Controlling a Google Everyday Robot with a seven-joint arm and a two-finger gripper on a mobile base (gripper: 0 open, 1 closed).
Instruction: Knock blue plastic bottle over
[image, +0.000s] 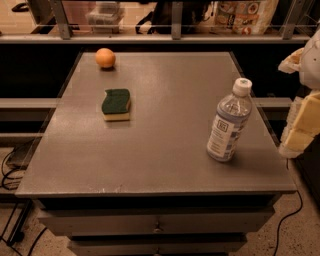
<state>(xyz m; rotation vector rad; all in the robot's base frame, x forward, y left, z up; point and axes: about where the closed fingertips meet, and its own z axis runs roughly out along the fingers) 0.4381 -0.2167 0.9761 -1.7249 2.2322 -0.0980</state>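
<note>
**Bottle upright on desk, hand off to the right**

Blue plastic bottle (229, 122) stands upright on the right front part of the desk (165, 125), near the right edge and not far from the front edge. White cap (242, 86) is on. The white label (222, 132) with dark print faces the camera, and the body is clear with a bluish tint.

Hand (301, 131) is at the far right of the view, beyond the desk's right edge and cut off by the frame. Pale yellow and white parts show. It is near the bottle but apart from it, with no contact. The hand is fully open. Nothing is seen held in it.

Sponge (116, 104), green top over a yellow base, lies flat left of centre, well apart from the bottle. Orange (105, 58) sits near the far left corner, beyond the sponge.

Drawers (157, 222) with small knobs are below the desk front. A cable (287, 220) runs on the floor at lower right.
</note>
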